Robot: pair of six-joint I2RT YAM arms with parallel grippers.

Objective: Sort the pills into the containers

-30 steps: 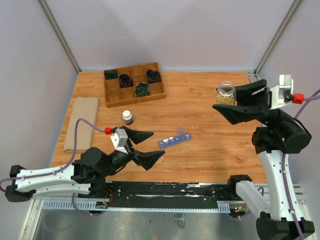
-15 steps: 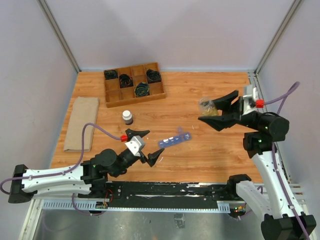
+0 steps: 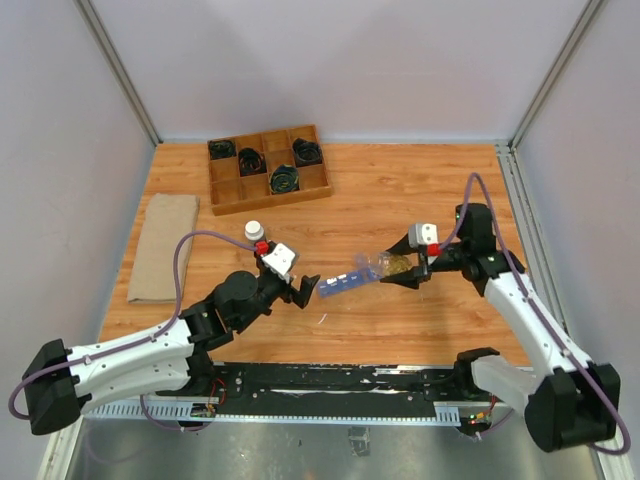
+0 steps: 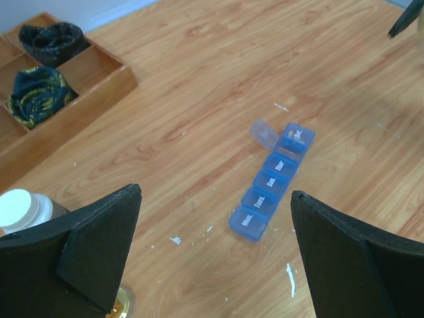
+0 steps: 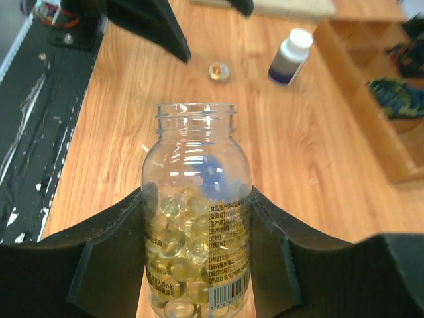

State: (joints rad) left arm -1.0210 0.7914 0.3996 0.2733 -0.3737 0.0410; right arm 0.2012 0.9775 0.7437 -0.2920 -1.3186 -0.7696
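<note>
The pills [image 5: 173, 246] are yellowish capsules inside a clear, uncapped bottle [image 5: 197, 218]. My right gripper [image 5: 199, 196] is shut on the bottle's sides. In the top view the bottle [image 3: 391, 265] is tipped with its mouth towards the containers [image 3: 347, 279], a blue organizer strip lying just left of it. In the left wrist view the strip [image 4: 271, 182] has day labels, and the second-farthest compartment's lid [image 4: 264, 132] stands open. My left gripper [image 4: 218, 265] hangs open just short of the strip's near end, with nothing between its fingers [image 4: 99, 252].
A white bottle with a white cap [image 3: 254, 231] stands left of centre. A wooden grid tray with dark coils [image 3: 268, 167] sits at the back. A tan cloth [image 3: 164, 247] lies at the left. A small gold cap [image 5: 219, 71] rests on the table near the left gripper.
My right arm swung down and left from high at the right, bringing the bottle beside the strip and tipping it. My left gripper moved forward to the strip's left end.
</note>
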